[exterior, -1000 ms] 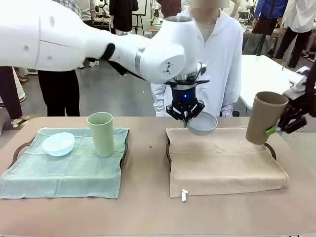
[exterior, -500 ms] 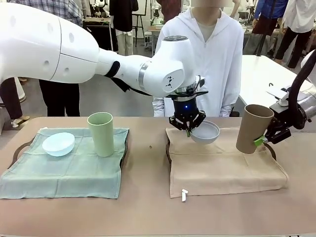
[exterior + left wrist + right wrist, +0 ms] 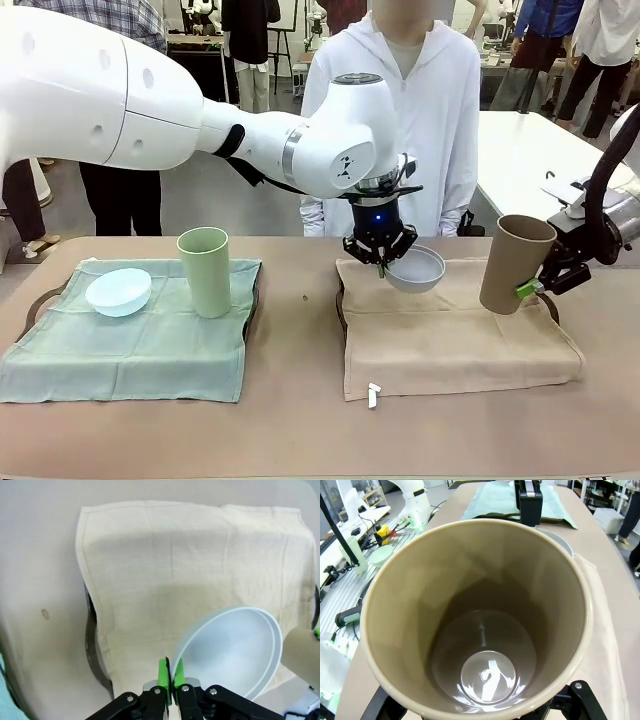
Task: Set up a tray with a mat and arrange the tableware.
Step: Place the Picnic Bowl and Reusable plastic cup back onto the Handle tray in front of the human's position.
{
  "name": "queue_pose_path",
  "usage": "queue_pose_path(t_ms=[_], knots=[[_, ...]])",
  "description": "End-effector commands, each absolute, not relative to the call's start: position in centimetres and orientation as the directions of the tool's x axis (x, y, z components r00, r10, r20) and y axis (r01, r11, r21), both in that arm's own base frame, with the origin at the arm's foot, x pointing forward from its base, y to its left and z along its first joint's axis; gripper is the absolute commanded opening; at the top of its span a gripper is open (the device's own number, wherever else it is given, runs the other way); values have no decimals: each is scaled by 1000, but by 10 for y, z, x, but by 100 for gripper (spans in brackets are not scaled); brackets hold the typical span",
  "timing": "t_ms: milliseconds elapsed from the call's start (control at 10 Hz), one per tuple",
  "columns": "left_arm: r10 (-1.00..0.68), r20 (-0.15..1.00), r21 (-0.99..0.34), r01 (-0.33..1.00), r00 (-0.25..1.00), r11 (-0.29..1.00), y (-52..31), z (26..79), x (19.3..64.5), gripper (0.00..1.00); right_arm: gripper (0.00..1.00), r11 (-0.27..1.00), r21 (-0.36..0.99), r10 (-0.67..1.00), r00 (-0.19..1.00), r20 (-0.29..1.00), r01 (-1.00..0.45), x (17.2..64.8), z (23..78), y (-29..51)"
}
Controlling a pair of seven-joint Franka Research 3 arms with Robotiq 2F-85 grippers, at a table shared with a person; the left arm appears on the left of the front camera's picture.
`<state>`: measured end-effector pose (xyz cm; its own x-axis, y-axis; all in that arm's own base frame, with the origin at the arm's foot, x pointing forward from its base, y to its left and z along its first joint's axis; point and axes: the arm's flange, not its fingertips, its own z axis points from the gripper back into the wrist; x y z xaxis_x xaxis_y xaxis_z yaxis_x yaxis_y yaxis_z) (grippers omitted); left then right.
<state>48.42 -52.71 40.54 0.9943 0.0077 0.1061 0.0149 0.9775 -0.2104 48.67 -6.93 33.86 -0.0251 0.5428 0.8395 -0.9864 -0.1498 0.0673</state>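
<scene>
Two grips: left jaws clamping white-grey bowl [image 3: 416, 270] rim, right jaws clasping tan-brown cup [image 3: 516, 263].

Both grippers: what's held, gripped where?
Left gripper pinches the white-grey bowl by its rim. Right gripper holds the tan-brown cup by its lower side wall.

The table [image 3: 300, 420] bears two trays, green-matted [image 3: 130, 345] and beige-matted [image 3: 450, 340].
</scene>
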Motion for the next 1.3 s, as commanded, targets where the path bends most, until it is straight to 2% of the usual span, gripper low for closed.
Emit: queue_pose_path(t_ms=[0, 800, 900, 1000, 1100, 1200], knots=[[-16, 120, -207, 40, 993, 978, -527, 396, 480, 4, 82, -183, 34, 543, -72, 837, -982, 497, 327, -69], [-88, 53, -164, 95, 995, 982, -544, 361, 489, 4, 82, -186, 61, 598, -64, 799, -981, 514, 277, -60], [-96, 42, -157, 101, 995, 982, -544, 358, 491, 7, 82, -191, 64, 613, -68, 787, -979, 516, 273, -59], [-102, 25, -144, 104, 995, 984, -545, 354, 491, 20, 82, -190, 64, 623, -70, 779, -980, 515, 273, -59], [-109, 19, -140, 111, 994, 984, -545, 351, 491, 67, 82, -185, 60, 632, -72, 772, -981, 515, 273, -60], [-110, 16, -139, 111, 994, 984, -545, 351, 490, 80, 88, -182, 61, 635, -70, 769, -981, 514, 273, -59]])
